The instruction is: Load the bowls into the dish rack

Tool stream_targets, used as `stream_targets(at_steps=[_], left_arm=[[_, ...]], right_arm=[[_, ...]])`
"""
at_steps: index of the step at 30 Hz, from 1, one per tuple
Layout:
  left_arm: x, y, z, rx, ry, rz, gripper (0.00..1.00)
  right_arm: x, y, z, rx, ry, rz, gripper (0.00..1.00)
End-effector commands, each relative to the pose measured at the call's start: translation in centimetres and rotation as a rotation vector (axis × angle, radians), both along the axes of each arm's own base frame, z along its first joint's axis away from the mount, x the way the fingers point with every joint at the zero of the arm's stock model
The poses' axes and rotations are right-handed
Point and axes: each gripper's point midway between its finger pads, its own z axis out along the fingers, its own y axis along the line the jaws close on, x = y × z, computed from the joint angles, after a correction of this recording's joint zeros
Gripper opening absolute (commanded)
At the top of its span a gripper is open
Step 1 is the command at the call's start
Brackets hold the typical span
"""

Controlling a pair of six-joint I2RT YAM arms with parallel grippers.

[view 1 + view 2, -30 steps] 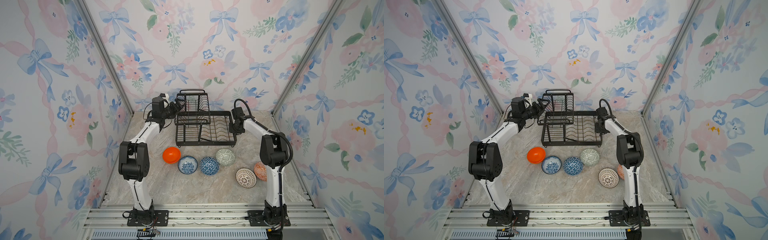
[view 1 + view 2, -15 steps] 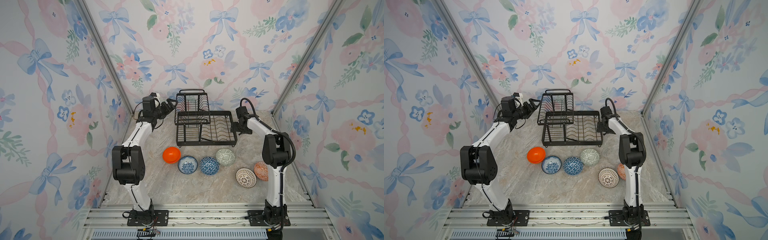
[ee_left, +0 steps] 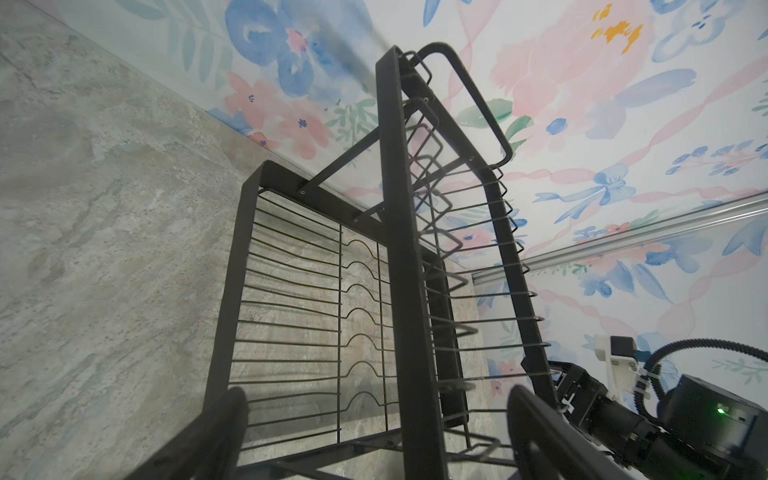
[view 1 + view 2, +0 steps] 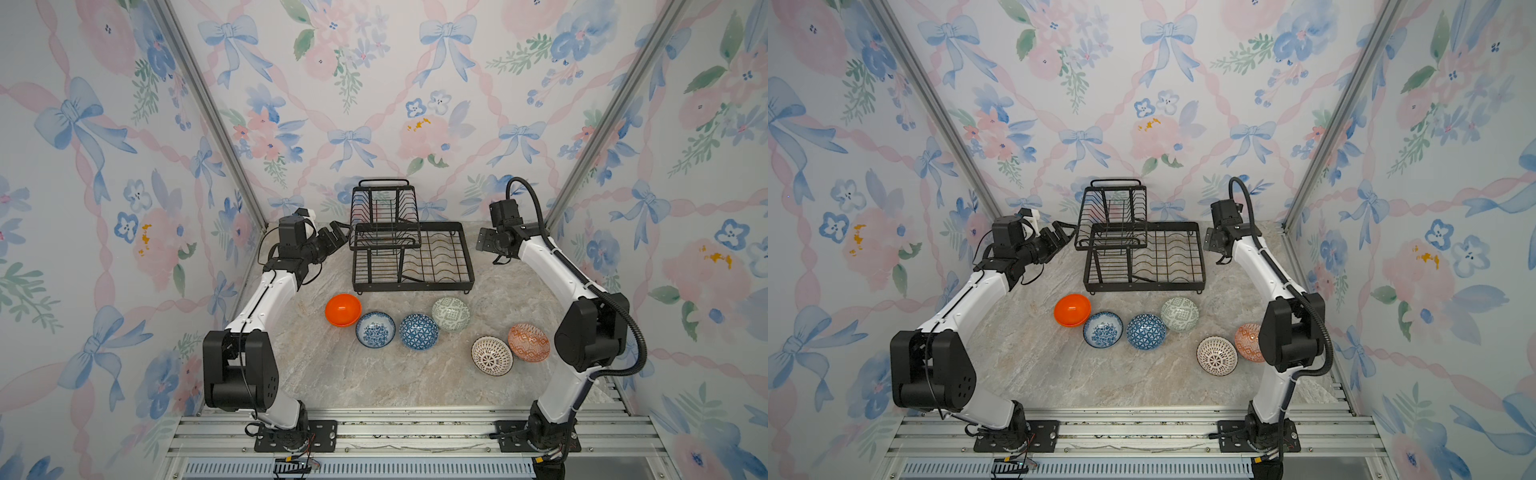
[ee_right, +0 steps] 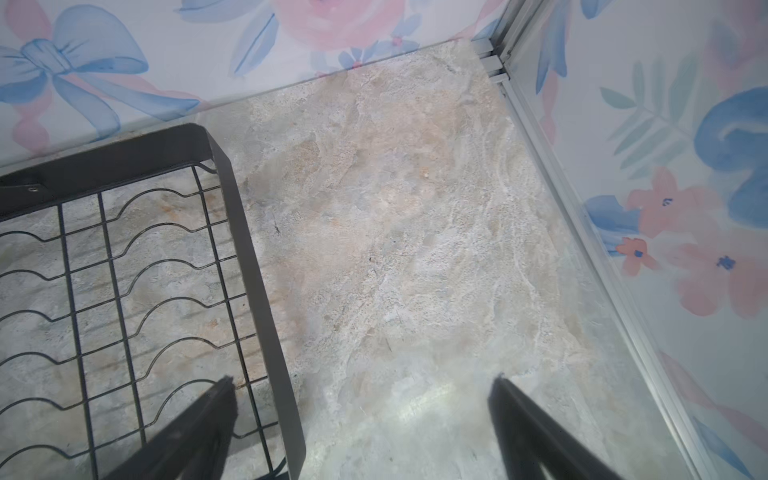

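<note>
Marble tabletop (image 4: pixel 374 374): dish rack (image 4: pixel 415 287), six bowls (image 4: pixel 418 331)

The rack (image 4: pixel 413 286) stands between the left gripper (image 4: pixel 337 237) and the right gripper (image 4: pixel 485 246). The bowls (image 4: pixel 418 331) lie on the table (image 4: pixel 374 374), nearer the front than both grippers.

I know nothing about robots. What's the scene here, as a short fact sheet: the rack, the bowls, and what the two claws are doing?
Dish rack: black wire, two tiers, empty, at the back of the table
Bowls on the table: orange bowl, blue-floral bowl, blue triangle bowl, pale green bowl, lattice bowl, orange-red patterned bowl
Left gripper: open, empty, by the rack's left side
Right gripper: open, empty, by the rack's right edge
Bowls loaded: none
</note>
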Motion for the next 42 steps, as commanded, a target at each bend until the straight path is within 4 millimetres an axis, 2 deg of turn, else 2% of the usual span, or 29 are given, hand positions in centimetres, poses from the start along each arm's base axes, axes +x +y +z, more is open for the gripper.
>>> stream_targets(at_steps=[1,7,8,10,14,17,21,25,33,37,42], left_arm=[[-1.7,0.9,0.4,0.008,0.000,0.060,0.98],[-5.1,1.1,-0.7,0.045,0.082,0.072,0.98],[-5.7,1.0,-0.7,0.060,0.082,0.063,0.98],[-6.9,0.9,-1.0,0.091,0.110,0.065,0.98],[-9.2,0.3,-0.8,0.094,0.110,0.065,0.98],[-10.7,-0.2,-0.4,0.116,0.089,0.066,0.98],[-12.0,-1.5,-0.3,0.140,0.077,0.031,0.98],[-13.0,-2.8,-1.1,0.184,0.068,0.002,0.98],[-14.3,-5.4,-3.3,0.334,0.047,-0.085,0.98],[-15.1,-6.5,-4.5,0.453,0.021,-0.114,0.98],[-16.1,-7.4,-4.2,0.543,-0.039,-0.122,0.98]], right_arm=[[-1.9,0.1,0.0,0.003,0.019,-0.026,0.97],[-4.4,1.7,1.4,0.059,-0.011,-0.004,0.97],[-5.1,2.1,2.7,0.069,-0.059,0.014,0.97],[-6.0,2.9,3.2,0.087,-0.098,0.034,0.97],[-8.4,4.1,4.5,0.140,-0.156,0.095,0.97],[-9.8,5.6,4.5,0.223,-0.160,0.190,0.97],[-11.4,5.4,3.5,0.263,-0.087,0.150,0.97],[-12.4,6.3,2.5,0.291,-0.032,0.192,0.97],[-14.8,7.4,1.0,0.366,-0.074,0.222,0.97],[-16.2,7.4,-1.5,0.346,-0.043,0.216,0.97],[-18.1,7.5,-4.1,0.317,0.015,0.210,0.97]])
